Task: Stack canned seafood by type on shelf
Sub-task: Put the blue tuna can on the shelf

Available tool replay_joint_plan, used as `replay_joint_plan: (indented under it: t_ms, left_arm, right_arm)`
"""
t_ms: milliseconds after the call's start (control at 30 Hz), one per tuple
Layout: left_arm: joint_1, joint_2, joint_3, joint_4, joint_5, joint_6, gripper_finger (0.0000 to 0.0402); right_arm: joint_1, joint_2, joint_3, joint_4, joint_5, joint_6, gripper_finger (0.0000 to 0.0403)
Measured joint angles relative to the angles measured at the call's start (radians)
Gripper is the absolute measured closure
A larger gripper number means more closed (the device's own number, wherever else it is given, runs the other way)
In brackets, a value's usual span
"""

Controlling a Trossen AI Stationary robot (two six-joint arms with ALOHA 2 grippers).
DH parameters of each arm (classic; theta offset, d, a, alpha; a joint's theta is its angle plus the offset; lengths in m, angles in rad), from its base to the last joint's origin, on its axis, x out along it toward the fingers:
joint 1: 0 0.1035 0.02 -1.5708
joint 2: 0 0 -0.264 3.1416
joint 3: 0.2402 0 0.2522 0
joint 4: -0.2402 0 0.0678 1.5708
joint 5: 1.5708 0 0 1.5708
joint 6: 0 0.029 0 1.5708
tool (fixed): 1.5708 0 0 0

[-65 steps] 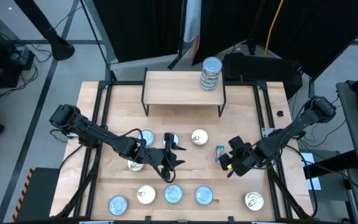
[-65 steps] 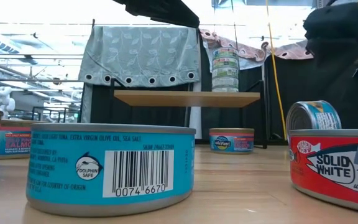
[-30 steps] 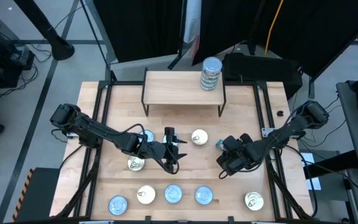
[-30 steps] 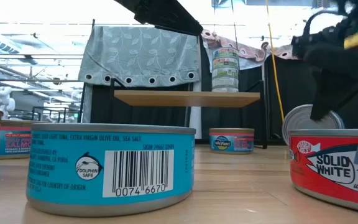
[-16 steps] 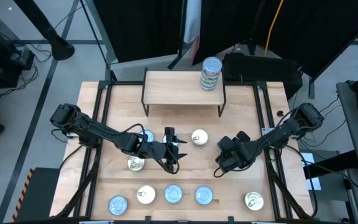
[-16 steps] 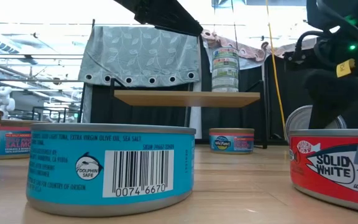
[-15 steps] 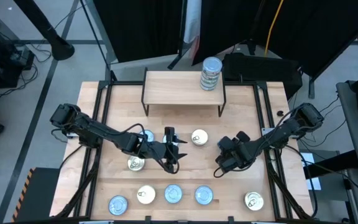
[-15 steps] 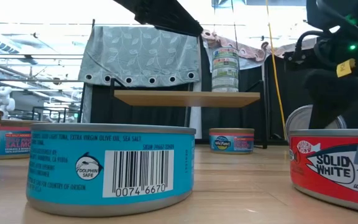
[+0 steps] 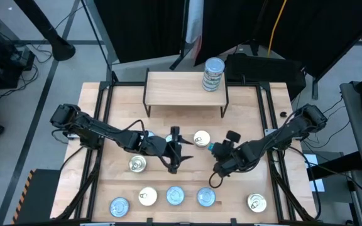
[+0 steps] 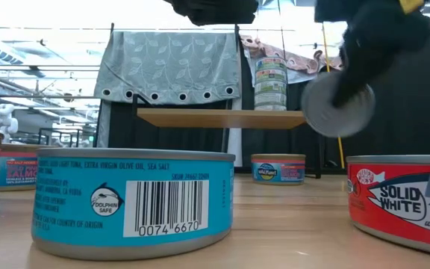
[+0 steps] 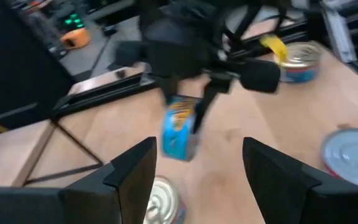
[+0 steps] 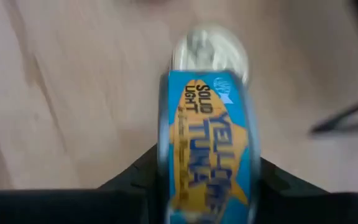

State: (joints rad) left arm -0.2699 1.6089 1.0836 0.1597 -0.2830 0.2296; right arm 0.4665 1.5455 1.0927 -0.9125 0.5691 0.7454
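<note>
My right gripper (image 9: 216, 150) is shut on a blue-sided tin (image 12: 207, 140) of canned seafood, held above the table's middle. The same tin shows as a grey disc (image 10: 338, 112) in the low view and hangs ahead in the left wrist view (image 11: 179, 127). My left gripper (image 9: 174, 150) hovers open just left of it, with nothing between its fingers (image 11: 132, 177). The shelf (image 9: 184, 88) stands at the far edge with a stack of tins (image 9: 213, 74) on its right end. Several more tins lie flat on the table, among them a cream-lidded one (image 9: 201, 138). My right gripper pinches the blue tin by its two flat faces, one finger (image 12: 129, 177) on each, so the printed side wall (image 12: 197, 162) faces the wrist camera. The fingers slant down from the table's right. The tin stands on edge, lifted clear of the table.
A row of tins (image 9: 175, 196) lies along the near edge, with one more at the near right (image 9: 256, 202) and one under my left arm (image 9: 137, 164). The left part of the shelf top (image 10: 200, 117) is bare. Black frame rails (image 9: 105, 113) run along both table sides.
My right gripper has risen and gone toward the table's left with a roll of the wrist. The blue tin, which stood on edge on the table, now hangs clear of it.
</note>
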Motion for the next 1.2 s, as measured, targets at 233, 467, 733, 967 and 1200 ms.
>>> replay_joint_plan:
  t_ms: [233, 467, 733, 967, 1200]
  left_arm:
    - [-0.03, 0.001, 0.0, -0.002, -0.039, 0.022, 0.0082]
    - [-0.036, 0.001, 0.0, 0.047, -0.21, 0.047, 0.0024]
    - [-0.027, 0.018, 0.0, 0.013, -0.222, 0.042, 0.0022]
    - [-0.01, 0.024, -0.001, 0.014, -0.245, 0.047, 0.0051]
    - [-0.012, 0.024, -0.001, 0.011, -0.232, 0.104, 0.0168]
  right_arm:
    - [0.0, -0.001, 0.107, 0.05, 0.138, -0.327, 0.0283]
    - [-0.017, -0.001, 0.143, 0.195, 0.194, -0.512, 0.0271]
    - [-0.029, -0.001, 0.145, 0.319, 0.189, -0.641, 0.028]
    - [-0.029, -0.001, 0.145, 0.368, 0.188, -0.682, 0.0273]
    - [-0.029, -0.001, 0.145, 0.364, 0.188, -0.696, 0.0272]
